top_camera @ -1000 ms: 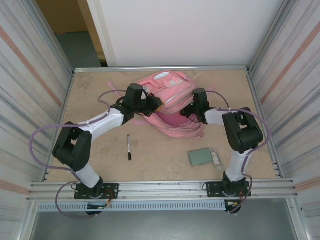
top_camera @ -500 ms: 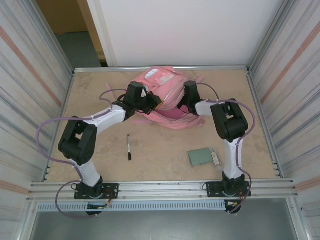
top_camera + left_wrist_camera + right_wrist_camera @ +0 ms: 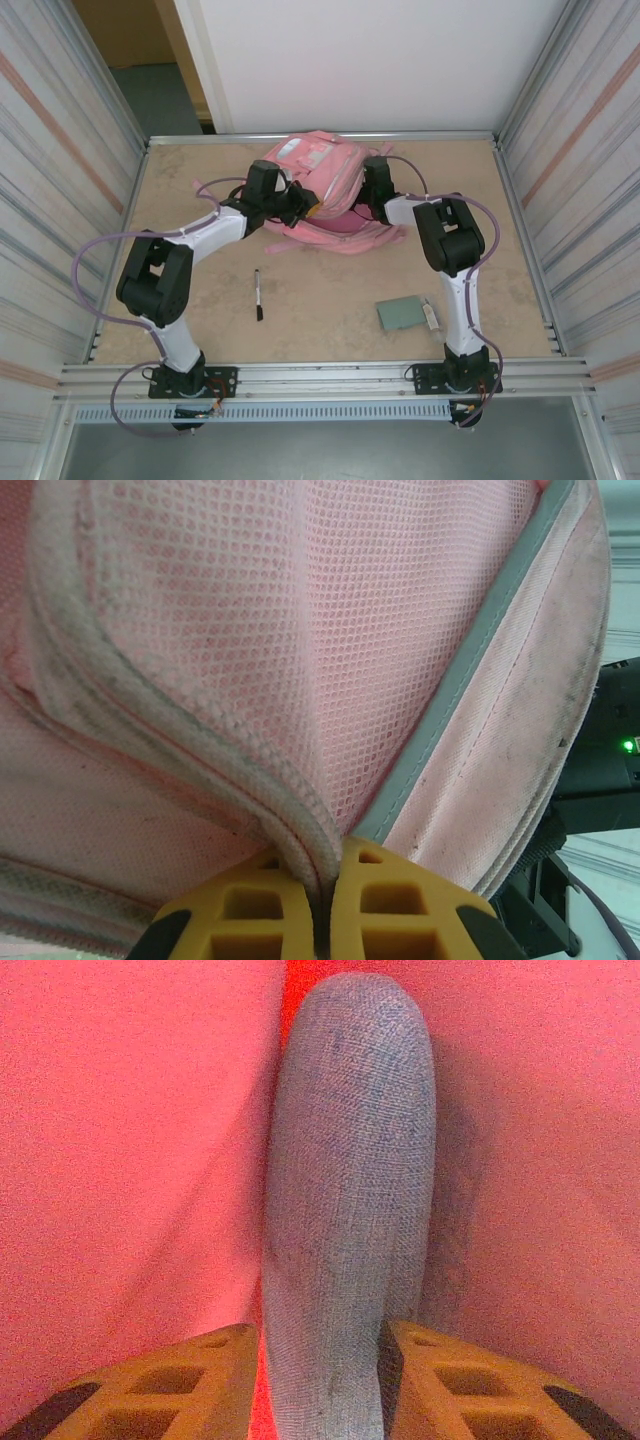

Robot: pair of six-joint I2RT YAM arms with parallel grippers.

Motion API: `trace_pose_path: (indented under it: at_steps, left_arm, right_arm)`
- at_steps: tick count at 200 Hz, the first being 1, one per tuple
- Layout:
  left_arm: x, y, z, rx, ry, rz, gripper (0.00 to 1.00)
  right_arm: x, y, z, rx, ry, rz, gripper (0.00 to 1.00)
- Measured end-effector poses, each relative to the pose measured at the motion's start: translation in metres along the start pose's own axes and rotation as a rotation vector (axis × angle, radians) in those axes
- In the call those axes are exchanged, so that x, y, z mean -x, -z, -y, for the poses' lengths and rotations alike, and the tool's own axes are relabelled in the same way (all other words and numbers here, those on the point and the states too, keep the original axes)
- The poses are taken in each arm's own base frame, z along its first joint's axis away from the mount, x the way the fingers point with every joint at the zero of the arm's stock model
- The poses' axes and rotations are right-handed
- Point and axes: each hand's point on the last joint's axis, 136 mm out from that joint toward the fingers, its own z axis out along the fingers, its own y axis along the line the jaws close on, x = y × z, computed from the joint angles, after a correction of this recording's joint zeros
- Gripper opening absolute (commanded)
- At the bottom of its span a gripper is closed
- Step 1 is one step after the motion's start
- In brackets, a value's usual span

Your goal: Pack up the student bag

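Observation:
The student bag (image 3: 312,160), a pink backpack, lies at the far middle of the table. My left gripper (image 3: 303,207) is at its near left side, shut on the bag's corded rim (image 3: 200,745), which runs down between the yellow fingers (image 3: 400,900). My right gripper (image 3: 363,204) reaches into the bag's opening from the right. In the right wrist view a grey woven fabric pouch (image 3: 350,1160) stands between my right gripper's (image 3: 320,1360) fingers with pink lining all round; the fingers close on its sides.
A black pen (image 3: 258,295) lies on the table near the left arm. A grey-green flat card (image 3: 402,313) with a small white item (image 3: 431,316) beside it lies by the right arm's base. Metal walls close in the table left and right.
The bag has shifted toward the far edge and its opening has flattened. The right arm has stretched further forward, and the right gripper has gone deeper into the bag.

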Motion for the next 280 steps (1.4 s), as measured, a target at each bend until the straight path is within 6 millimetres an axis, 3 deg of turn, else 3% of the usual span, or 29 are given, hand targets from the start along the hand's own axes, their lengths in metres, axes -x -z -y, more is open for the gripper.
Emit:
trace_pose_path:
  at_steps: [24, 42, 79, 137, 183, 198, 202, 212, 223, 251, 264, 280]
  left_arm:
    - [-0.002, 0.0, -0.002, 0.005, -0.011, -0.009, 0.0]
    - [-0.002, 0.0, -0.005, 0.013, -0.019, -0.011, 0.0]
    - [-0.001, 0.001, -0.021, 0.041, -0.023, -0.009, 0.0]
    - [-0.003, 0.012, -0.032, 0.082, -0.054, 0.024, 0.0]
    - [-0.005, 0.014, -0.055, 0.143, -0.047, 0.045, 0.0]
    - [-0.005, 0.014, -0.056, 0.148, -0.055, 0.048, 0.02]
    - [-0.005, 0.014, -0.057, 0.15, -0.059, 0.049, 0.1]
    - [-0.005, 0.015, -0.058, 0.154, -0.069, 0.049, 0.41]
    - [-0.004, 0.016, -0.061, 0.165, -0.086, 0.047, 0.54]
    - [-0.01, 0.032, -0.07, 0.294, -0.236, 0.083, 0.68]
    - [-0.028, 0.039, -0.057, 0.346, -0.416, 0.098, 0.69]
    - [-0.065, 0.045, -0.025, 0.346, -0.697, 0.1, 0.68]
  right_arm:
    - [-0.001, 0.014, 0.007, -0.039, 0.003, -0.009, 0.44]
    - [-0.004, 0.034, 0.012, -0.069, -0.004, -0.02, 0.49]
    - [-0.01, 0.074, 0.015, -0.095, 0.042, -0.094, 0.5]
    - [-0.002, 0.177, 0.031, -0.249, 0.026, 0.006, 0.54]
    - [-0.013, 0.233, 0.025, -0.398, 0.094, 0.078, 0.65]
    - [-0.025, 0.258, 0.037, -0.497, 0.078, 0.113, 0.71]
    - [-0.03, 0.266, 0.041, -0.526, 0.061, 0.128, 0.72]
    - [-0.041, 0.281, 0.049, -0.582, 0.047, 0.158, 0.71]
    - [-0.06, 0.298, 0.057, -0.636, 0.011, 0.186, 0.69]
    - [-0.12, 0.329, 0.078, -0.782, -0.114, 0.228, 0.65]
    - [-0.151, 0.336, 0.082, -0.819, -0.153, 0.223, 0.65]
    - [-0.181, 0.341, 0.086, -0.834, -0.187, 0.204, 0.65]
